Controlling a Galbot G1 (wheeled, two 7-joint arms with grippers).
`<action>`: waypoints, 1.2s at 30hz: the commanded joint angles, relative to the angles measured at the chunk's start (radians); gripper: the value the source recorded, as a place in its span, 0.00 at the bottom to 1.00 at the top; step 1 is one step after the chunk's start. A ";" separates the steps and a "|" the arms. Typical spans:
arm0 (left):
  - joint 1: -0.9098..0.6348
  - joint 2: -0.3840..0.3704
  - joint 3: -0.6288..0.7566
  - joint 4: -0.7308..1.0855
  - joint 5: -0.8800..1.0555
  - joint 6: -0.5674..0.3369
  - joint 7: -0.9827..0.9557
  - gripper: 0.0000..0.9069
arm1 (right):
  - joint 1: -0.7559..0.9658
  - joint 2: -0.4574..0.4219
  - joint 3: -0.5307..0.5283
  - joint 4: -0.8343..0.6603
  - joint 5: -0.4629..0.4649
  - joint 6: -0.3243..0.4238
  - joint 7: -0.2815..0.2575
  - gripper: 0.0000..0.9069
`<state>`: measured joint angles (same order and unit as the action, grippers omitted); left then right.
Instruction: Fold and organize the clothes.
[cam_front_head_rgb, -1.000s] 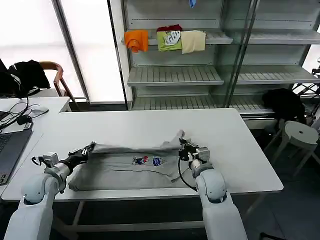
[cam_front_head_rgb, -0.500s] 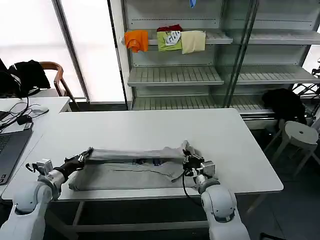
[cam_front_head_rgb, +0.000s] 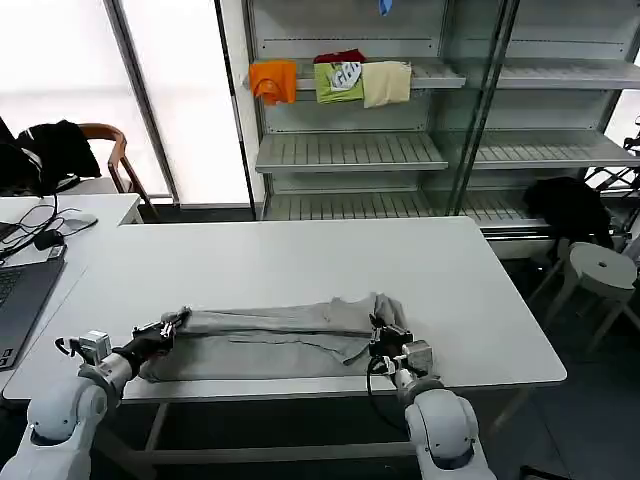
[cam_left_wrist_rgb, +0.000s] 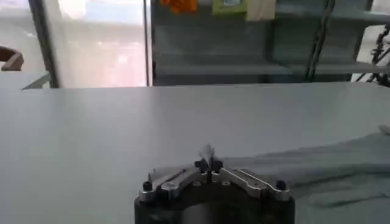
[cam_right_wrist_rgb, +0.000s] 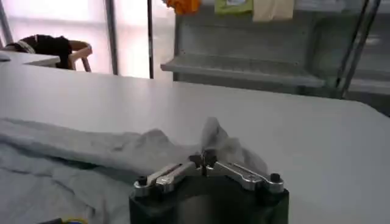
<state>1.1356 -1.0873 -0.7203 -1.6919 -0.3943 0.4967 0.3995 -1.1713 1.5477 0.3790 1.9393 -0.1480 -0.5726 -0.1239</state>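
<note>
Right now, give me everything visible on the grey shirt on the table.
The grey shirt is soft light cloth lying flat near the front edge of the white table, its far edge doubled over toward the robot so the chest print is hidden. The left gripper pinches one folded corner, the right gripper the other, bunched corner; both are shut on cloth, low at the table.

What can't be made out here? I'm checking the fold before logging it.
- Chest print of the shirt: head view, covered by the folded-over cloth.
- Buttons and collar: head view, bunched cloth at the right gripper hides them.
- Shirt's near edge: left wrist view, cut off behind the left gripper.
</note>
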 joint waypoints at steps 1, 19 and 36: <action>0.029 -0.002 -0.018 -0.038 0.030 -0.010 -0.013 1.00 | -0.028 -0.009 -0.009 0.014 -0.202 0.023 0.045 1.00; 0.168 -0.154 -0.046 -0.166 0.075 -0.068 -0.302 1.00 | 0.030 -0.052 0.167 0.181 0.386 0.076 0.111 1.00; 0.150 -0.208 -0.017 -0.121 0.112 -0.055 -0.342 0.36 | 0.055 -0.062 0.173 0.172 0.376 0.050 0.097 1.00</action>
<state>1.2735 -1.2663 -0.7422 -1.8250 -0.3034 0.4435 0.1035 -1.1344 1.4902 0.5283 2.0959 0.1466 -0.5197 -0.0314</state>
